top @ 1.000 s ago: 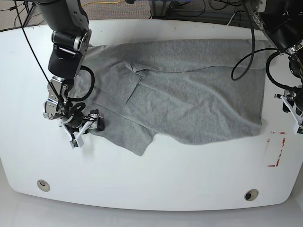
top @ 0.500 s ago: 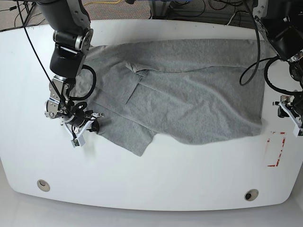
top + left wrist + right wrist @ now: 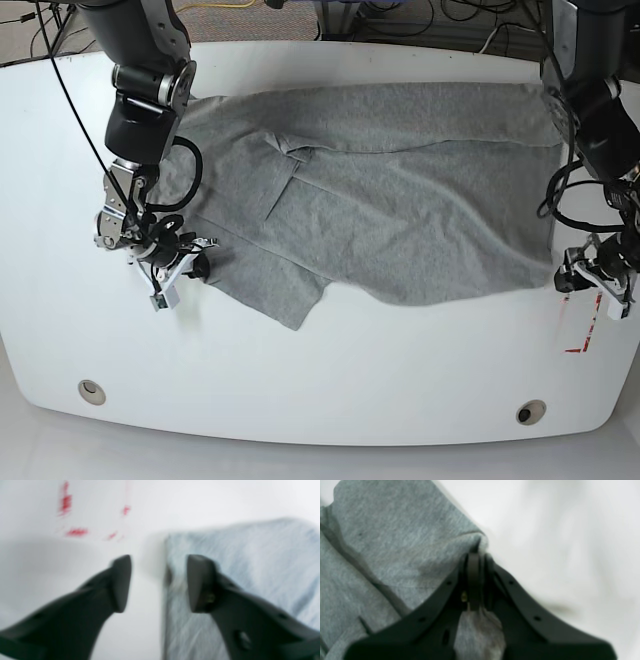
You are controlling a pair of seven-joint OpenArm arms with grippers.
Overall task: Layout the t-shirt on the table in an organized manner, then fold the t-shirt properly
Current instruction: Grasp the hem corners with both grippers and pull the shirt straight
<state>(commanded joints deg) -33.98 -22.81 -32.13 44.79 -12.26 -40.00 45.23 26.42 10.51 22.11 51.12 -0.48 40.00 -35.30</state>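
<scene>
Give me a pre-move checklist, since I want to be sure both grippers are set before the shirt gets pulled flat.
1. Right gripper shut on the t-shirt edge: ok, fabric is pinched between its fingers.
2. Left gripper open: ok, a clear gap shows.
3. Left gripper has cloth between its fingers: not ok; it straddles the shirt's edge, nothing gripped.
4. Shirt lies flat: not ok, folds near the collar and a turned-over lower edge.
5. Shirt wholly on the table: ok.
6. Printed side up: cannot tell; only plain grey shows.
</scene>
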